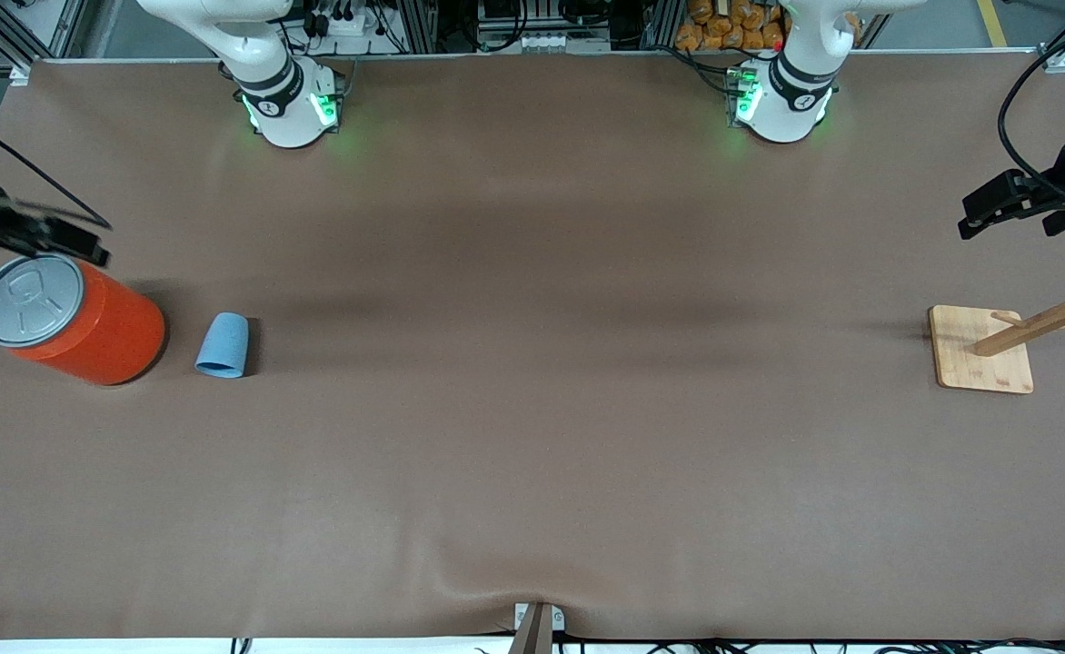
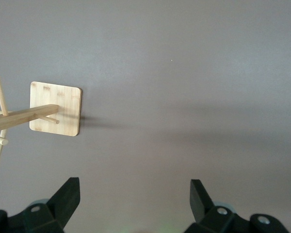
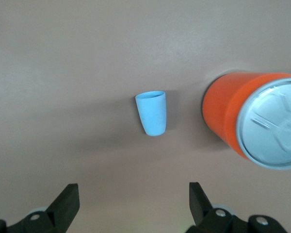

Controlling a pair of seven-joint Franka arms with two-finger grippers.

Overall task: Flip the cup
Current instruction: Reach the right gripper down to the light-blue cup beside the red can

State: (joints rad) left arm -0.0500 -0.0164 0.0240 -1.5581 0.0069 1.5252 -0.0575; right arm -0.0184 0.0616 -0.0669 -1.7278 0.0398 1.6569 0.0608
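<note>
Both claws are sitting wide open and holding nothing. The right claw [image 3: 133,206] is hanging up high at the right arm's end of the surface [image 1: 532,454], over the spot beside the orange can [image 1: 78,318]. The left claw [image 2: 135,204] is waiting up in the air at the left arm's end, near the wooden rack [image 1: 1014,350].

The cup [image 1: 223,345] is sitting on the surface just beside the orange can, not touching it. Its wide mouth is facing sideways, so it is lying on its side.

No step is looking started yet. Next, I think the right claw is needing to come down, pinch the cup's sides and turn it over.
</note>
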